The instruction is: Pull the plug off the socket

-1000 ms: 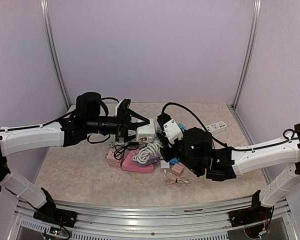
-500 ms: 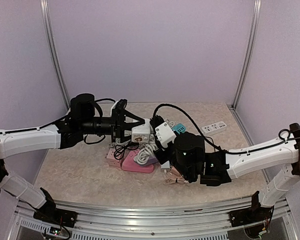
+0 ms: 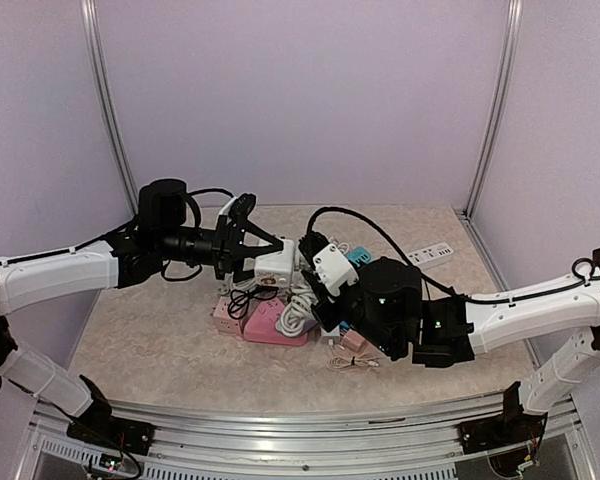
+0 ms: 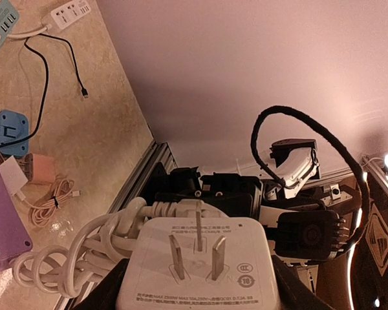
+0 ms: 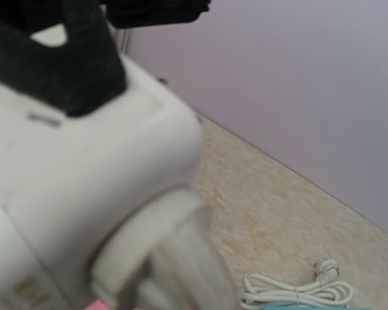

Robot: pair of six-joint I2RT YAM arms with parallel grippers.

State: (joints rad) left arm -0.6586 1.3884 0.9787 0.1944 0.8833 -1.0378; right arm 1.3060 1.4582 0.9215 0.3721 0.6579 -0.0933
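socket (image 4: 197, 265): a white block with three bare metal prongs. It is held up off the bench (image 3: 150, 340), above the pink power strip (image 3: 270, 328) and apart from it.
left pincer (image 3: 272, 262): stretched in level from the left. Its dark fingers (image 4: 110, 294) are clamped on two opposite sides of the socket.
socket relative to left pincer: the block is seated between the fingertips. The pronged face is turned back towards the left wrist, and the far face is turned towards the right arm.
white cable (image 3: 298, 308): joined to the socket's far face by the plug at its end. It is gathered in loops that hang free above the pink power strip.
right pincer (image 3: 305, 272): brought in from the right, just beside the socket's far face. The jaws are slightly apart; whether anything is caught between them cannot be told.
right wrist view: filled by a blurred white body and a thick cable collar. A dark shape lies across the top corner; it cannot be told whose finger it is.
teal adapter (image 3: 358, 256): lying on the bench behind the right wrist.
white power strip (image 3: 432, 252): lying at the far right of the bench, well apart from both arms.
small pink charger (image 3: 355, 340): lying on the bench near the right forearm, with a thin coiled lead beside it.
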